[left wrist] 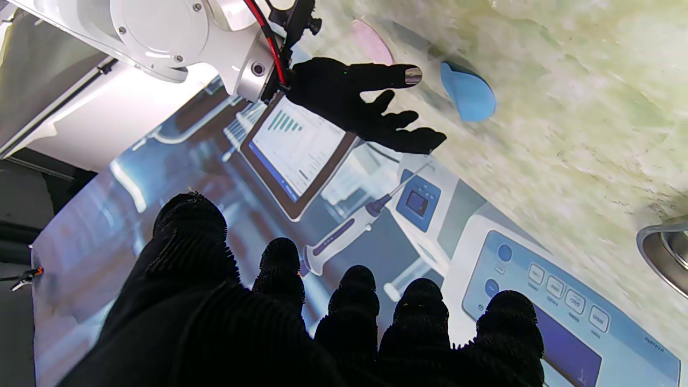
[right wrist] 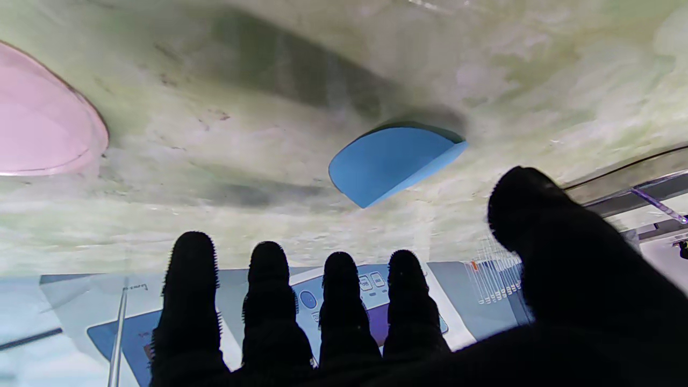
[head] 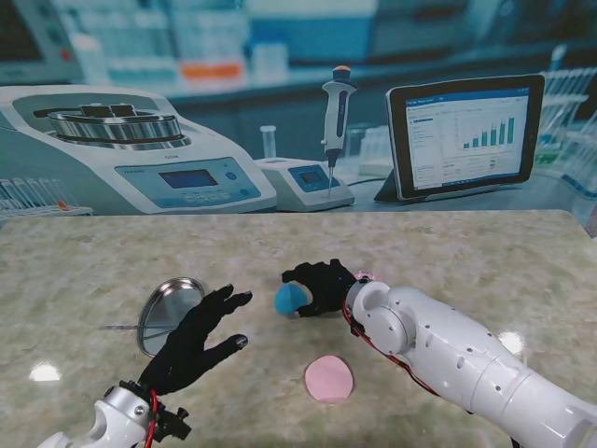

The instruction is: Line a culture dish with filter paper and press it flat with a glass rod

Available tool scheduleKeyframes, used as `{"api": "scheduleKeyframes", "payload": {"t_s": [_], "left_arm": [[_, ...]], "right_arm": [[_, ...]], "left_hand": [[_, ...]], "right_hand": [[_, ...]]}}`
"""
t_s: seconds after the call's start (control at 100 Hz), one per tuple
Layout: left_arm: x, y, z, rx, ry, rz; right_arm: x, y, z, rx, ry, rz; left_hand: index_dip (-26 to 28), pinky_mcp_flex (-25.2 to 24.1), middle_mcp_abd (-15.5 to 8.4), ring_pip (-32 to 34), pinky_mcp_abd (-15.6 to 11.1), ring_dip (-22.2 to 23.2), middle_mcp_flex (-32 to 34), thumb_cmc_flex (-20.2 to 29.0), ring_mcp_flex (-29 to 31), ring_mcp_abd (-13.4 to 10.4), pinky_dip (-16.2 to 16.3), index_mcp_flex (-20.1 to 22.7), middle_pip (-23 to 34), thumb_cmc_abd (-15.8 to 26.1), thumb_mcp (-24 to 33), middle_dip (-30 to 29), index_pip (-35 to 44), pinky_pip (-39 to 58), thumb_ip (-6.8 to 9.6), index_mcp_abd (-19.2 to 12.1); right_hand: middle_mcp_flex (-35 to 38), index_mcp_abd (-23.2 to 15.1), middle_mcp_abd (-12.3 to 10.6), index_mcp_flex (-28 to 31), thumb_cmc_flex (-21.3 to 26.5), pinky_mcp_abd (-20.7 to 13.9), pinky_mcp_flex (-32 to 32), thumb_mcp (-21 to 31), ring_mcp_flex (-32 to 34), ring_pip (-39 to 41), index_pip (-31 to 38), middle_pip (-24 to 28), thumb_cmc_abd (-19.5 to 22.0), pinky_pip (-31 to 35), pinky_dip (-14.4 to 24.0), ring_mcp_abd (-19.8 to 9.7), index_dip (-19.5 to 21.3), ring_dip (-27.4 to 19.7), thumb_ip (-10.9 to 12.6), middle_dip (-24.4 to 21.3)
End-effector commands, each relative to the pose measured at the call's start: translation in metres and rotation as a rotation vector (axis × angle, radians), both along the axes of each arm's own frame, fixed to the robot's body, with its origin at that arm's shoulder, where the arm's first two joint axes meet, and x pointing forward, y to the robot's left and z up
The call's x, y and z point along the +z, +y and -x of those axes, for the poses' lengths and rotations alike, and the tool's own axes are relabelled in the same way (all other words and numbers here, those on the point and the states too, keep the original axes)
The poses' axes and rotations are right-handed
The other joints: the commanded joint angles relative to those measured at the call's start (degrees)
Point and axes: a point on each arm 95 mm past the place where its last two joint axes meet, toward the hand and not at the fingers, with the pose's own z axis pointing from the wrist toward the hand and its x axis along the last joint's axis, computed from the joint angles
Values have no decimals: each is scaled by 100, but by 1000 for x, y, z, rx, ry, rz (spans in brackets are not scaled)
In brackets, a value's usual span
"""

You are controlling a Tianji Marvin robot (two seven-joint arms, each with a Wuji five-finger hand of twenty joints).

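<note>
A round blue filter paper lies mid-table with one edge curled up. My right hand hovers just right of it, open, fingers spread and holding nothing. A shallow metal culture dish sits to the left. My left hand is open beside the dish's right rim, fingers pointing toward the blue paper. A thin faint line that may be the glass rod lies left of the dish.
A pink paper disc lies nearer to me, left of my right forearm. A printed lab backdrop stands along the table's far edge. The marble table top stretches bare to the right.
</note>
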Motion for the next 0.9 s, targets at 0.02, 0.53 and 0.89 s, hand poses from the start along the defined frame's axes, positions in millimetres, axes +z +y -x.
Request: {"api": "scheduleKeyframes", "payload": {"t_s": [0.02, 0.53, 0.89], "left_arm": [[0, 1, 1, -1, 5, -5], [-1, 0, 0, -2, 8, -8], [-1, 0, 0, 0, 10, -9]], "right_arm": [[-5, 7, 1, 0, 15, 0], [-20, 12, -2, -26, 17, 87], [-22, 12, -4, -33, 10, 102]], "left_hand": [[68, -10, -204, -73, -150, -29, -111, 58, -158, -197, -222, -35, -33, 169, -144, 82, 161, -314, 168, -182], [68, -11, -202, -72, -148, -25, -110, 58, -155, -203, -219, -39, -34, 170, -143, 86, 160, -313, 167, -184], [67, -11, -203, -74, -149, -29, -111, 56, -158, -199, -218, -44, -36, 168, -143, 82, 158, -314, 167, -191]], "right_hand": [[0, 35, 145, -136, -347, 1, -128, -152, -184, 22, 66, -102, -238, -35, 86, 73, -91, 93, -144, -36], [-136, 343, 281, -234, -616, 145, -473, -125, -727, -481, -762, -1613, -540, -473, 105, 379, -242, -8, -289, 44], [-137, 350, 270, -210, -533, 156, -446, -25, -686, -443, -799, -1642, -618, -475, 161, 355, 342, 29, -285, 404]]}}
